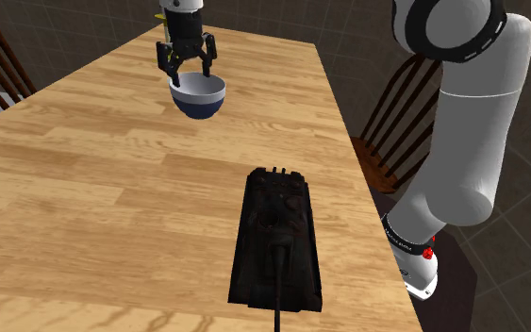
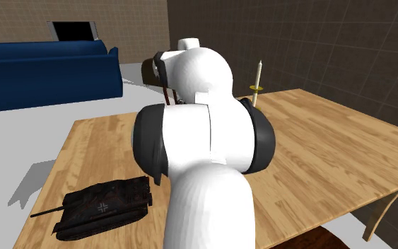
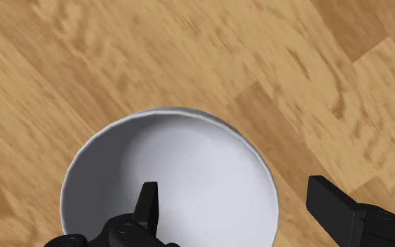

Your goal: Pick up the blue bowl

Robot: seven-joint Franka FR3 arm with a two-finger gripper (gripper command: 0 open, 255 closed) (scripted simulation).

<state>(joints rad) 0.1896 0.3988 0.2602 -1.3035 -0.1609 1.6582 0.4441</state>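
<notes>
Wooden table (image 1: 84, 189) was seen under the bowl (image 1: 198, 97), blue-sided in the shoulder view. From the wrist its white inside was shown, gripper (image 3: 231, 188) jaws apart astride the rim.

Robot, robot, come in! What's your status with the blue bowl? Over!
Tool open, straddling the blue bowl at its rim, one finger inside. Not gripped yet. Toy tank sits apart, nearer the stand.

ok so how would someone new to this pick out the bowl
Start at the wooden table and look to its far end in the shoulder view, below the black gripper. The bowl is there: round, dark blue outside, pale white inside, unlike the boxy dark model tank nearer the camera.
</notes>
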